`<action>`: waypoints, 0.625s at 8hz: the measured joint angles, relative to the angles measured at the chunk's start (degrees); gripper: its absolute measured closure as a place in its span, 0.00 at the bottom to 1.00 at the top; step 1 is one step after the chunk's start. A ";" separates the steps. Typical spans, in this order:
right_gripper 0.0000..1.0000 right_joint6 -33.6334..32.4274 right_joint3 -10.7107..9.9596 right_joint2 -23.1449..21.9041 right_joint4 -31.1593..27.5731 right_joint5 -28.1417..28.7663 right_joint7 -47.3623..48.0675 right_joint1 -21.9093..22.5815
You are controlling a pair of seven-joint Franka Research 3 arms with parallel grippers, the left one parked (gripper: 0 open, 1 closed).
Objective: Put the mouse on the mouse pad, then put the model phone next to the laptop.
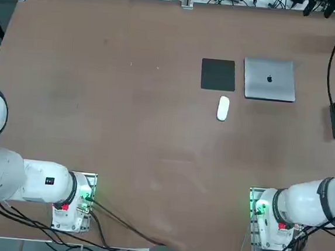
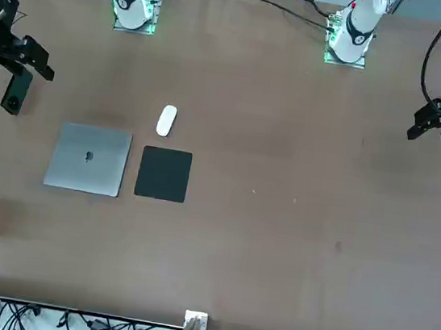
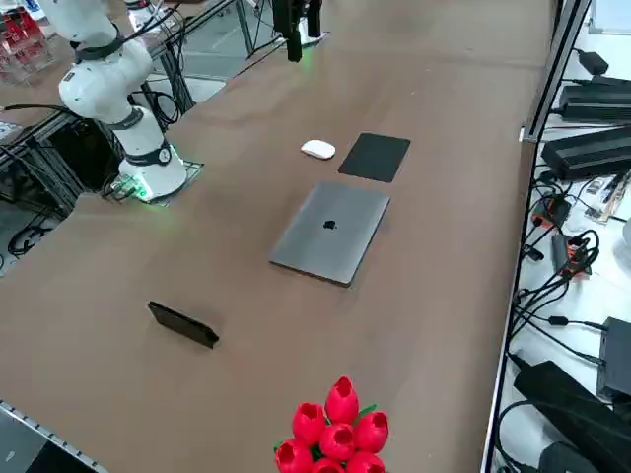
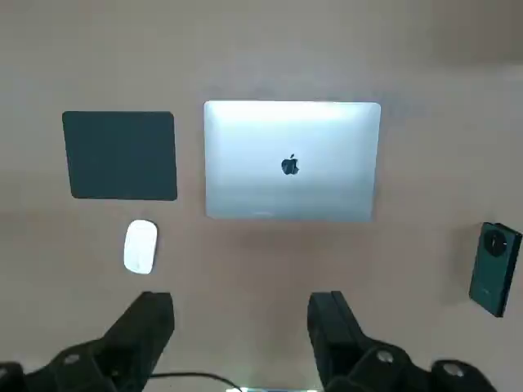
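The white mouse (image 1: 223, 108) lies on the bare table just in front of the black mouse pad (image 1: 218, 75), apart from it. Right of the pad lies the closed silver laptop (image 1: 269, 79). The dark model phone (image 4: 495, 268) stands tilted on its long edge further right, near the table's edge, a gap away from the laptop. It also shows as a model phone (image 3: 183, 323) in the right side view. My right gripper (image 4: 241, 327) hangs high above the table in front of the laptop. It is open, nothing sits between its fingers, and it touches nothing. In the front view this gripper (image 2: 35, 59) appears above the phone (image 2: 16, 93).
A bunch of red tulips (image 3: 335, 434) stands at the table's right near corner. Cables and black boxes (image 3: 592, 148) lie beyond the far edge. The wide brown tabletop (image 1: 126, 128) stretches left of the pad.
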 joint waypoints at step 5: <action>0.00 -12.71 0.34 2.06 -0.91 0.90 -0.39 0.32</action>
